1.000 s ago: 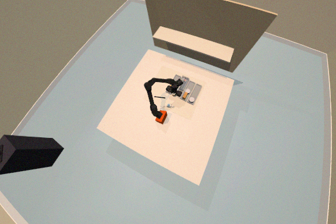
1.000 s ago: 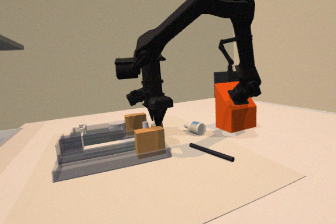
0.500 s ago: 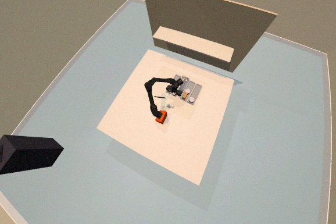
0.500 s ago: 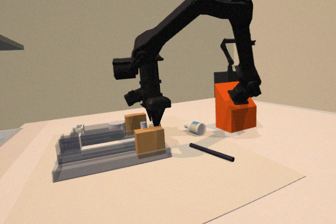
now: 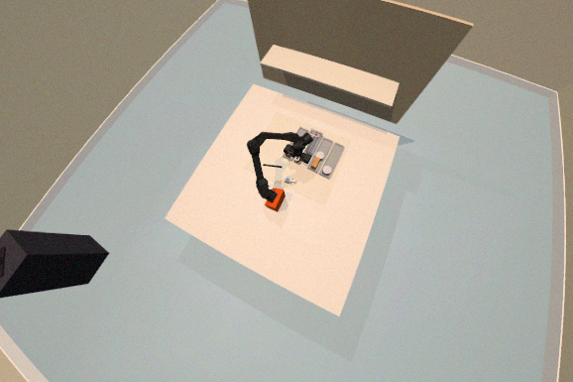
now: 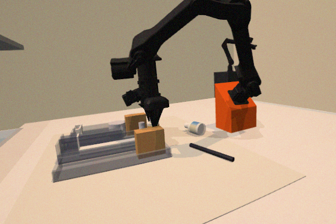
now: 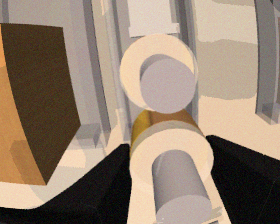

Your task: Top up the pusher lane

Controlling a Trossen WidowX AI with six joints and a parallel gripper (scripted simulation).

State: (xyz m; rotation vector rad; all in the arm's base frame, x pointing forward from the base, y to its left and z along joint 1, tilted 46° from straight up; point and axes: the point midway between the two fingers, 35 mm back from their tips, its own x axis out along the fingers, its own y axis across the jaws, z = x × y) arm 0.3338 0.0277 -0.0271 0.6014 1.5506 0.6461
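Gripper (image 5: 297,158) (image 6: 155,125) (image 7: 168,148) is around the middle of the top view, over the left part of the grey rack (image 5: 339,162) (image 6: 110,160) (image 7: 98,132), too small there to read the jar, so don't steer off it. Exterior puts the tips down just behind the tan block (image 6: 150,141) (image 7: 36,95), lower centre; the new jar is mostly hidden, and the other loose one (image 5: 289,181) (image 6: 197,128) lies on its side right of them, so leave it alone. Wrist is your money view: fingers part-open, snug on the new jar (image 7: 141,157) at bottom centre, old jar (image 7: 132,65) just above it, white pusher plate (image 7: 152,20) up top. I can't tell if they're touching. Imo keep both knobs lined up and the jar upright, push slow and straight toward the top of that frame, and don't ease off mid-push or the plate could snap. Lower fully, then open gently.
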